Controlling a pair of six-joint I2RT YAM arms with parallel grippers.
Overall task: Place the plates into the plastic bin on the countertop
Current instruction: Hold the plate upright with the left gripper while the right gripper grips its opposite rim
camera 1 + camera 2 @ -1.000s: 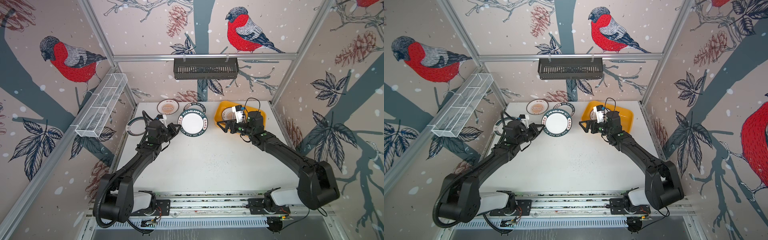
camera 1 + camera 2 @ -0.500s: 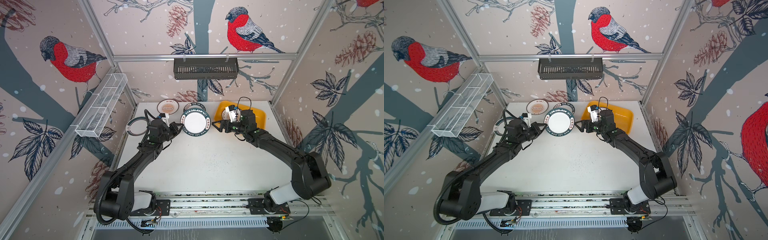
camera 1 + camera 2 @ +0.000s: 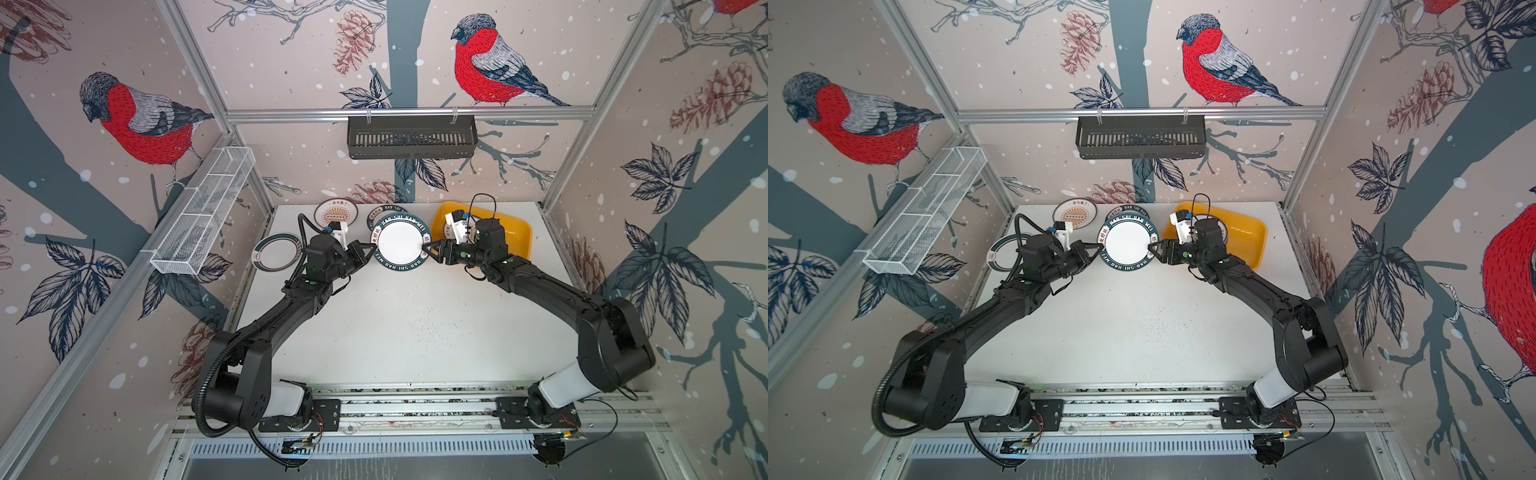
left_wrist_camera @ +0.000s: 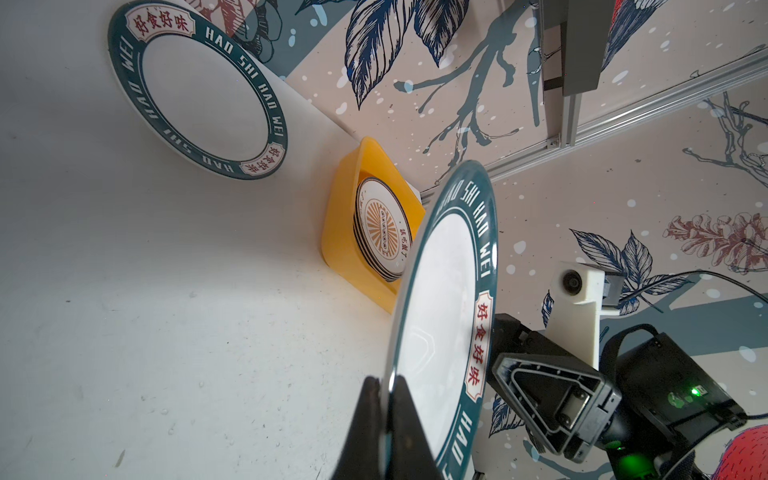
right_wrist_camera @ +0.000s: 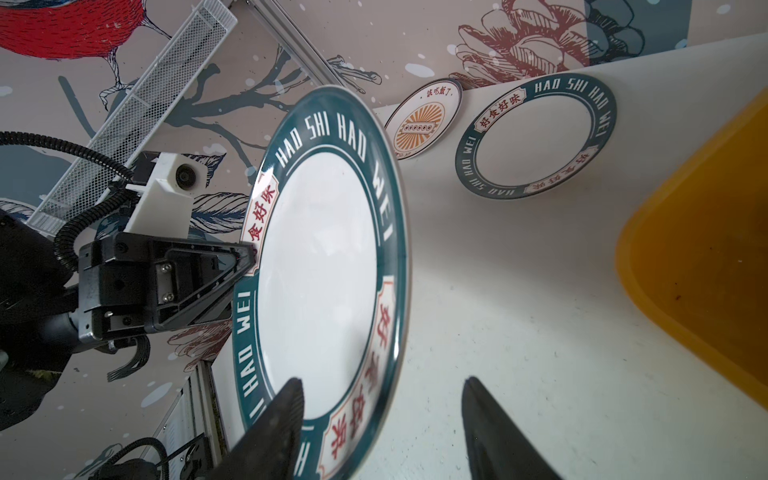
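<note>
Bird-papered walls box in a white desk [image 3: 407,332], above which the left claw [image 3: 371,249] is pinched tight on one edge of a lettered plate [image 3: 401,244] held clear of the surface, while the right claw [image 3: 429,250] stands with jaws apart astride the opposite edge, not gripping. Just behind the right claw sits the yellow plastic bin [image 3: 517,239], a stack of plates [image 4: 384,228] lying in it. Should the left claw release before the right one has truly bitten, or that bite catch only the thin slick rim, the plate could tip, drop onto the desk or knock the bin wall.
</note>
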